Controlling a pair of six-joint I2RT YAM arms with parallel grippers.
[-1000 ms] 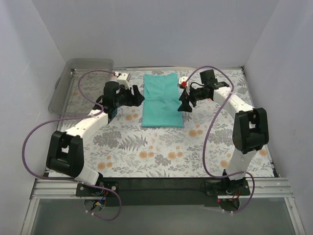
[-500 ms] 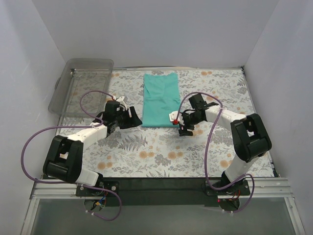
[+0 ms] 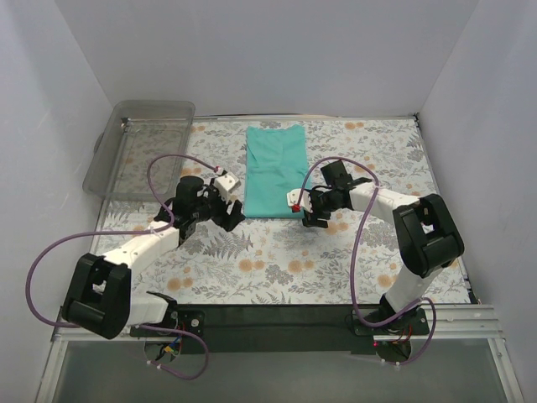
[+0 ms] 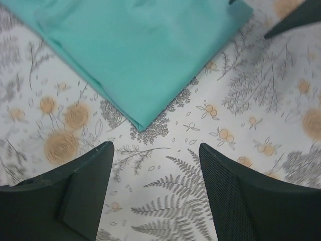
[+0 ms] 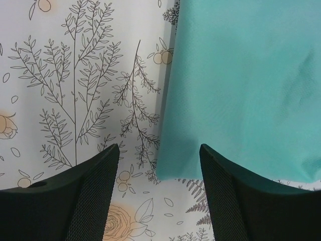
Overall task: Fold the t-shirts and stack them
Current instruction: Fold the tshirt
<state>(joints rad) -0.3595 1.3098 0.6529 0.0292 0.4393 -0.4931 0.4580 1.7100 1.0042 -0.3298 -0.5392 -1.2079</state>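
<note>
A bench (image 3: 336, 260) covered in a white cloth printed with grey ferns and orange flowers is filling the walled workspace. A teal t-shirt folded into a long rectangle (image 3: 275, 168) is lying flat on its far-middle part, with the long sides running away from the arm bases. A clear plastic rectangular bin (image 3: 138, 147) is sitting at the far left corner, well apart from the shirt. The left arm is reaching in from the left, and the left claw (image 3: 231, 212) is hanging just beside the shirt's near left corner. In the left wrist view its two dark fingers (image 4: 70, 196) are standing wide apart with bare cloth between them, and the shirt corner is pointing toward the gap without touching either finger. The right arm is reaching in from the right, and the right claw (image 3: 308, 215) is hovering at the shirt's near right corner. Its fingers (image 5: 235, 201) are likewise spread and gripping nothing, with the shirt corner lying just ahead of the gap between them. Thin purple cables (image 3: 50, 252) are looping off both arms
</note>
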